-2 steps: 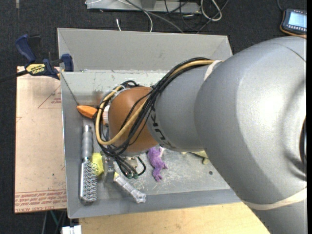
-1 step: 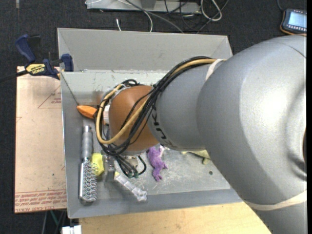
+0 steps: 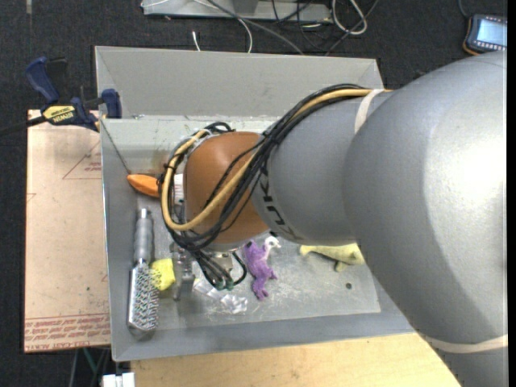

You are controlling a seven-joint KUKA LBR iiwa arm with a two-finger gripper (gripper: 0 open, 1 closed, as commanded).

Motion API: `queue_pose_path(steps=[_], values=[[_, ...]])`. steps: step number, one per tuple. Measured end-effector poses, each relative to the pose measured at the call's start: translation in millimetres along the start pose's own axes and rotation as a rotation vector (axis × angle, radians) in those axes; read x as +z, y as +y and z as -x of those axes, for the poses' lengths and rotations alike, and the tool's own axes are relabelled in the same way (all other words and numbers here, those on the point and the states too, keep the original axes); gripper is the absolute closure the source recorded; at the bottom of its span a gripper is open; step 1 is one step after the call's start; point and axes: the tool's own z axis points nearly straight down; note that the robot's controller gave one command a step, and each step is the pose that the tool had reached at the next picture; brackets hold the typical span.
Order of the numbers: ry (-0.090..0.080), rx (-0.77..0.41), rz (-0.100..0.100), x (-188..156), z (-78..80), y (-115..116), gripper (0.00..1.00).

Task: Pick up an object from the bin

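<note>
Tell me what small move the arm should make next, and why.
Probably shift slightly toward the small yellow piece and lower: the gripper sits right beside it, at the view's lower left, and the grey hairbrush lies close on its other side.

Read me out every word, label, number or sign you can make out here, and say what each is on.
"KU": dark letters sideways on the grey arm link, the rest out of sight.
Screen of the device at the top right: too small to read.
Things in the bin: no text that I can see.
</note>
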Motion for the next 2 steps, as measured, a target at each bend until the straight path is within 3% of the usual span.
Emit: queue_pose_path(steps=[2], values=[[-0.002,0.001,0.000,-52,2.5,0,1.00]])
